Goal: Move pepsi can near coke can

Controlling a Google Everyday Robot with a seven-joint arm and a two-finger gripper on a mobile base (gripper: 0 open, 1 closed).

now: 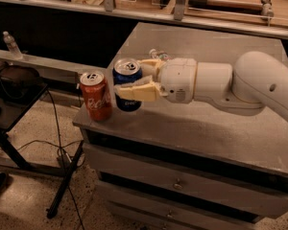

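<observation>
Finishes as I see them.
Glossy metal pepsi can (129, 103) and coke can (97, 97); smooth cream plastic gripper (129, 76) clasping the pepsi can; matt grey top (221, 128).

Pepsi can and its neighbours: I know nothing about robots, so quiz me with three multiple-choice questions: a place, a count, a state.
1. Where does the coke can stand? A) on the floor B) at the near corner of the cabinet top C) in a drawer
2. How many drink cans show? A) one B) two C) four
3. The hand is: A) open and empty B) shut on the coke can C) shut on the pepsi can
Answers: 1 B, it stands upright by the corner edge; 2 B, one red, one blue; 3 C, its fingers clamp the blue can beside the coke can.
</observation>
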